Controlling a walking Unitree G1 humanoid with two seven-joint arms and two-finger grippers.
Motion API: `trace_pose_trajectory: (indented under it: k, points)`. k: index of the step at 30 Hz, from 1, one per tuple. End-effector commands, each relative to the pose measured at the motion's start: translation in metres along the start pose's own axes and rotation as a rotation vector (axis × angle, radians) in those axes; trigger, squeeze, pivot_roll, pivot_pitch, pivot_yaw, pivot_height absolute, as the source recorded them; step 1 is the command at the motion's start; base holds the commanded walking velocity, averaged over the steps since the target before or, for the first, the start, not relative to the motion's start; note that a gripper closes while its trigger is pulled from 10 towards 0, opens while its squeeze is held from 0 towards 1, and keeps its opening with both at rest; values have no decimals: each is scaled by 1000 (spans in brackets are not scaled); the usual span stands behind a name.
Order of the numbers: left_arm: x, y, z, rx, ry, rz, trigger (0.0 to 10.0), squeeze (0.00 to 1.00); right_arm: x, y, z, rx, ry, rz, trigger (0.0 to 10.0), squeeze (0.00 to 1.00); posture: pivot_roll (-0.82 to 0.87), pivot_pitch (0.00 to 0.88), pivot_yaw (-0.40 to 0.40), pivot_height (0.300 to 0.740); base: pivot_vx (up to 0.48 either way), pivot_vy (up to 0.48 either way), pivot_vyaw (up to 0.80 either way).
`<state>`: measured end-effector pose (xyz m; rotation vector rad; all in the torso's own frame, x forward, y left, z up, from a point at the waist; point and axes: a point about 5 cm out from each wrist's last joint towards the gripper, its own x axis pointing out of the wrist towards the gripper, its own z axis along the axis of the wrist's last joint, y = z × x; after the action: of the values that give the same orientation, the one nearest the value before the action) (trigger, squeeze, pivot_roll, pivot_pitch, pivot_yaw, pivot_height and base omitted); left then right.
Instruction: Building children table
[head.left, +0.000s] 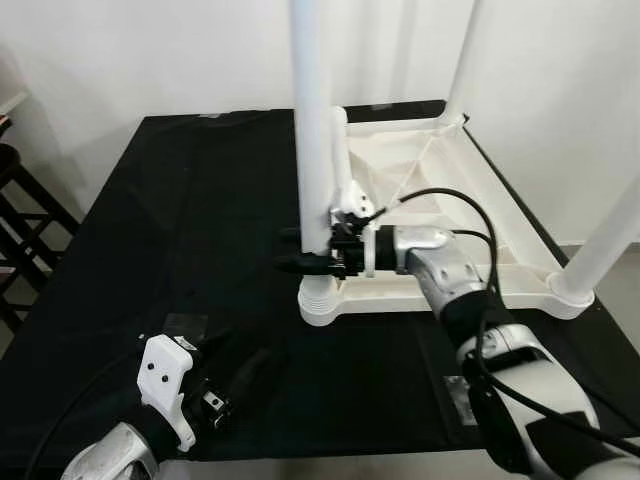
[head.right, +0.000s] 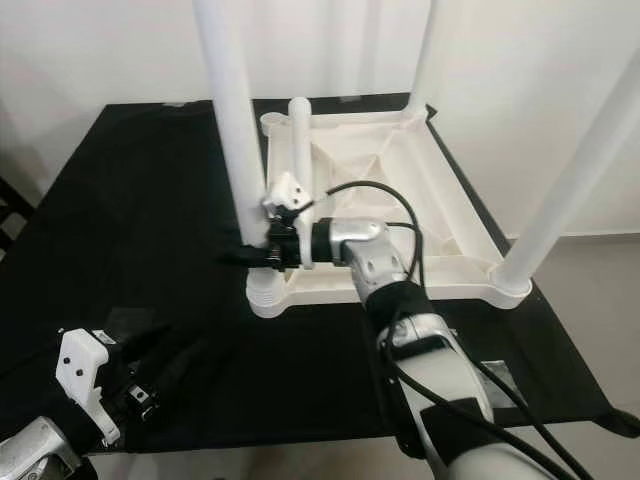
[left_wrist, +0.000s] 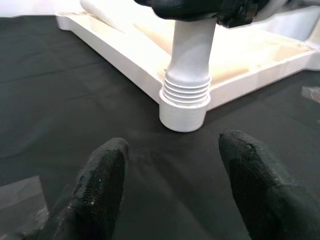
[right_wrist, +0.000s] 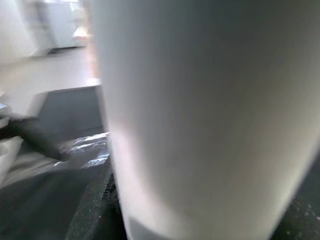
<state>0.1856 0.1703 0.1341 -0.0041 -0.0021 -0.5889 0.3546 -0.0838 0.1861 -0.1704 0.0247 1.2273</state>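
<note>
Black cloth (head.left: 150, 220) covers the tabletop before a white wall. Head views: I see the white children's table (head.left: 440, 190) lying upside down on the cloth, legs pointing up. My right gripper (head.left: 312, 262) has its jaws clenched around the near left leg (head.left: 312, 150), just above its ribbed socket (head.left: 322, 297). My left gripper (head.left: 262, 368) hovers low over the cloth, near that corner.

Left wrist view: jaws released, both fingers (left_wrist: 100, 185) spread, the socket straight ahead between them.

Right wrist view: the leg (right_wrist: 200, 115) sits blurred against the jaws.
</note>
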Motion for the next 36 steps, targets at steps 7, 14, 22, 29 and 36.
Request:
trace_pose_trajectory:
  k: [7,14,22,29,36]
  points:
    - [-5,4,0,-10,11,-7,10000,0,5,83,-58,227,181,-587,0,0,25,121,30,740,0,0,0]
    - [1,4,0,-14,10,-19,10000,0,13,77,-53,149,201,-515,3176,0,23,108,16,740,0,0,0]
    - [5,3,0,-16,-6,-8,10000,0,22,59,-8,107,27,-354,10000,1000,22,104,10,740,0,0,0]
    - [9,3,-2,-21,-4,-11,10000,0,24,18,16,-61,-1,97,10000,0,37,85,13,740,0,0,0]
    - [11,0,-5,-34,3,-12,10000,0,30,0,13,3,55,125,4941,0,56,75,10,740,0,0,0]
